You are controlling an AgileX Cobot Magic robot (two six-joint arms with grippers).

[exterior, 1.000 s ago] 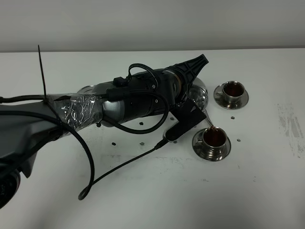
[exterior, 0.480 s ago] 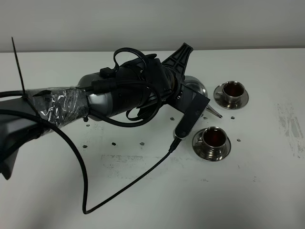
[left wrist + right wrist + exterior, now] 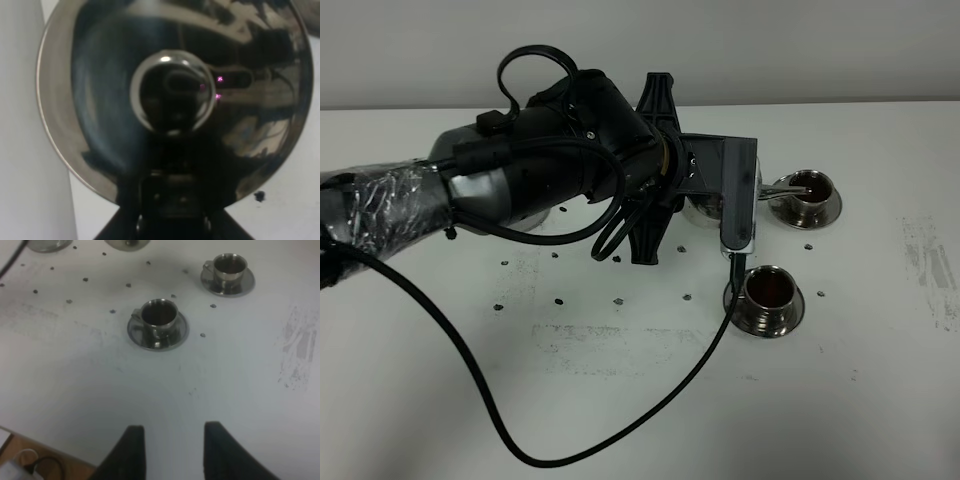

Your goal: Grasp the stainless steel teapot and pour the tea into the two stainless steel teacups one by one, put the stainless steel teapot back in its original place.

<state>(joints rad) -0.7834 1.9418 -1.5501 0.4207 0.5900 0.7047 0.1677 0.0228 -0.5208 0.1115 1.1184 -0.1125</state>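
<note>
The stainless steel teapot hangs above the table, mostly hidden behind my left arm and its wrist camera. Its thin spout reaches toward the rim of the far teacup. The near teacup stands on its saucer just below and in front. Both cups hold dark tea. In the left wrist view the domed lid and knob fill the picture, and my left gripper is shut on the pot's handle side. My right gripper hovers away from both cups, its jaws apart and holding nothing.
A black cable droops from the left arm across the table's front. Small dark specks dot the white table. A scuffed patch marks the right side. A shiny steel rim shows at the edge of the right wrist view.
The pouring stream into the near teacup has stopped. My left arm has lifted and rolled back, levelling the teapot and swinging its spout from the near cup toward the far one.
</note>
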